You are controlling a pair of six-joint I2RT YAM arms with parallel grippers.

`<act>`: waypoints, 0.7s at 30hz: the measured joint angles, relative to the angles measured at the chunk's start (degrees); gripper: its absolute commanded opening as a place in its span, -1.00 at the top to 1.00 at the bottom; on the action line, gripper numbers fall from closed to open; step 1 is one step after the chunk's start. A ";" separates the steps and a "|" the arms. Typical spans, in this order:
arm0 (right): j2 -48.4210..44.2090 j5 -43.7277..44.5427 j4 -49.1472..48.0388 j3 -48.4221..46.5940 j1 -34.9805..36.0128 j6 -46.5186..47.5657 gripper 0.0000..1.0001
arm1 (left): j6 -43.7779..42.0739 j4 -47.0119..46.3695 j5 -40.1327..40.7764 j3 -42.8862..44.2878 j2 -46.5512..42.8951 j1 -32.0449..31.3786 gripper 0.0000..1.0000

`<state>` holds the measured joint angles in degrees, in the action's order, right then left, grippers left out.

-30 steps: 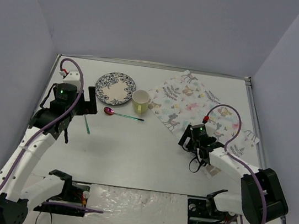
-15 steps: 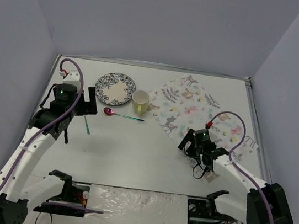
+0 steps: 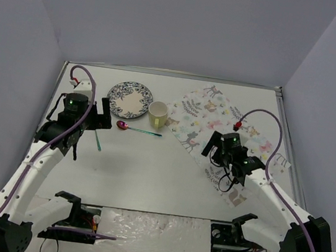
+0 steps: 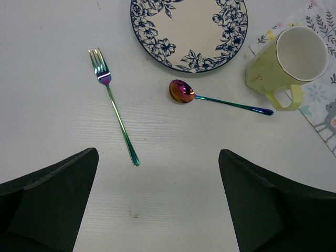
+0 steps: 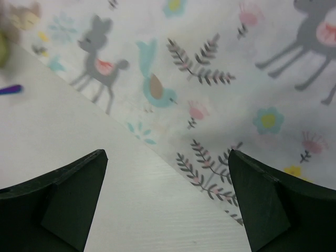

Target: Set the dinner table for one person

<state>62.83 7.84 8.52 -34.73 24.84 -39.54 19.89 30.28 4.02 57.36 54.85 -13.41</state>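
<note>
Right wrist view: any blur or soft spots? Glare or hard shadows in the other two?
Right wrist: cloth print sharp mid-frame, top-left corner smeared out of focus. Left wrist: crisp throughout, a small bright glint on the spoon bowl, only a faint shadow beside the fork. Top external: even, diffuse light, no hard shadows on the dinner table.

Fork [image 4: 115, 111] left of spoon [image 4: 210, 99] — plate [image 4: 189, 26] behind, mug [image 4: 283, 65] right, cloth [image 3: 198, 114] farther right.

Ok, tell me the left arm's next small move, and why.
Probably ease the left gripper forward and down over the fork. Its jaws stand open and empty above bare table, and the fork lies loose just ahead, left of the spoon and clear of the plate, so it looks easiest to pick first.
</note>
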 measured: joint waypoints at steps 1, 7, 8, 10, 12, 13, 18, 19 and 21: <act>-0.42 0.17 -0.07 -1.98 0.00 0.94 -0.95 | 0.13 -0.17 -0.49 0.00 0.31 0.00 -0.94; -5.90 1.52 -0.66 -8.60 0.00 5.86 -1.00 | 3.76 -1.35 -3.56 -0.59 2.28 0.00 -0.94; -7.57 1.77 -0.73 -8.67 0.00 6.49 -1.00 | 4.69 -1.60 -4.01 -0.94 2.67 0.00 -0.94; -10.55 1.87 -0.91 -8.68 0.00 7.29 -1.00 | 6.68 -2.16 -4.40 -1.54 3.67 0.06 -0.94; -13.18 1.84 -1.15 -8.67 0.00 7.97 -1.00 | 8.52 -3.02 -4.71 -2.04 4.83 0.27 -0.94; -14.40 1.79 -1.46 -8.54 0.00 8.23 -1.00 | 9.60 -3.90 -5.13 -2.37 5.54 0.64 -0.94; -19.24 0.38 -2.30 -7.31 0.00 10.06 -1.00 | 14.74 -10.20 -8.55 -3.70 12.00 4.91 -0.94; -19.82 -0.23 -2.57 -7.04 0.00 10.53 -1.00 | 15.56 -11.58 -9.38 -4.00 13.58 6.07 -0.94; -20.79 -2.24 -3.60 -6.28 -0.01 11.50 -1.00 | 17.02 -14.58 -11.29 -4.79 16.57 8.46 -0.94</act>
<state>42.04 5.60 4.92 -41.01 24.83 -28.03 36.91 15.70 -7.27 52.58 71.42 -4.95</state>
